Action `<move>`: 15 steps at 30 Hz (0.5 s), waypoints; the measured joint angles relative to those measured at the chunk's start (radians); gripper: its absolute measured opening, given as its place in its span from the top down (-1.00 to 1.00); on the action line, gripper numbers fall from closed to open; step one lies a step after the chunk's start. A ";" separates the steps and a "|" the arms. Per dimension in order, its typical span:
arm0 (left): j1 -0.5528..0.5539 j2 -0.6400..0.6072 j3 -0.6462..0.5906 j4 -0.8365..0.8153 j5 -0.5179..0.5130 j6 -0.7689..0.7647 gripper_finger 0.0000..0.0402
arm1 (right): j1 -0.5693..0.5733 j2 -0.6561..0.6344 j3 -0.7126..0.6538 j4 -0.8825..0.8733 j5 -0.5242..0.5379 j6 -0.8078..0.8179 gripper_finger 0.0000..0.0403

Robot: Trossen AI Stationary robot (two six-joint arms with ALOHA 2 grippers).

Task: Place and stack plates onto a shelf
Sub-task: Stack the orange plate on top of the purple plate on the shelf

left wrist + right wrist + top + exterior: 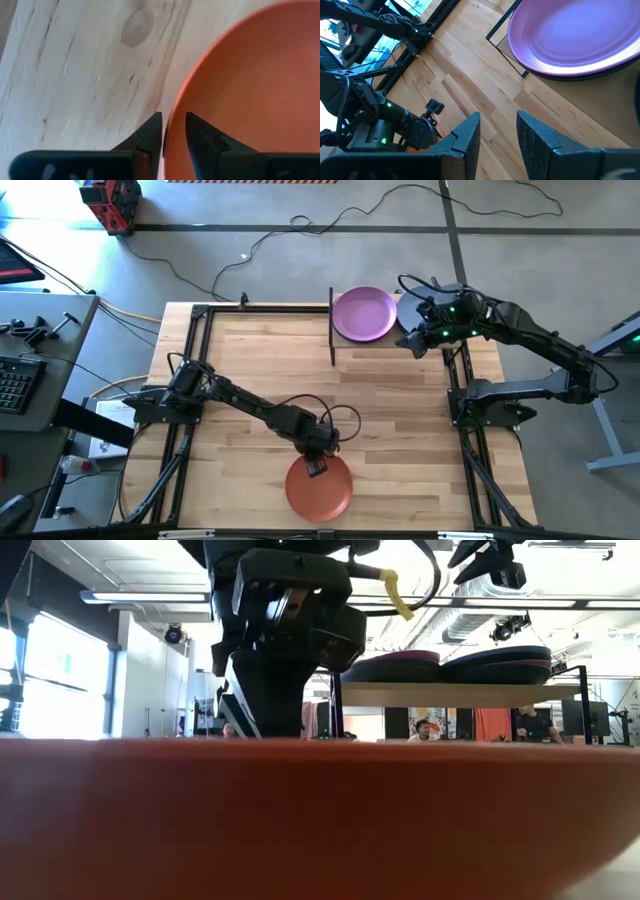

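An orange plate (318, 490) lies by the table's near edge and fills the bottom of the low view (320, 820). My left gripper (318, 464) (173, 120) stands at the plate's far rim, closing on it. The shelf (450, 692) stands at the table's far side and bears two stacks of plates. A purple plate (363, 313) (570, 35) tops the left stack. The right stack (500, 658) is mostly hidden under my right arm in the high view. My right gripper (413, 345) (497, 120) hovers open just near of the shelf, holding nothing. My left gripper is astride the orange plate's far rim (169, 131), not yet pinching it, with one finger (200, 135) inside the plate and the other (150, 132) outside it. The fingers come from above, pointing down. Whether the plate is off the table, I cannot tell.
The shelf's black frame posts (332, 325) rise at its left end. Black rails (195, 360) run along the table's left and right sides by the arm bases. Bare wood (400, 420) lies between the orange plate and the shelf. People sit in the room behind (425, 728).
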 joint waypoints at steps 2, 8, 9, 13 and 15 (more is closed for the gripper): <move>0.000 0.000 0.000 -0.001 0.000 0.022 0.74 | 0.000 0.000 0.000 0.000 0.000 0.000 0.46; 0.003 -0.001 0.000 0.004 0.008 0.050 0.96 | 0.000 0.000 0.000 0.000 0.000 0.000 0.46; 0.005 -0.001 0.000 0.004 0.008 0.056 0.97 | 0.000 0.000 0.000 0.000 0.000 0.000 0.46; 0.014 -0.002 0.000 0.003 0.009 0.080 0.98 | 0.000 0.000 0.000 0.000 0.000 0.000 0.46; 0.020 -0.005 0.001 0.001 0.008 0.092 0.99 | 0.000 0.000 0.000 0.000 0.000 0.000 0.46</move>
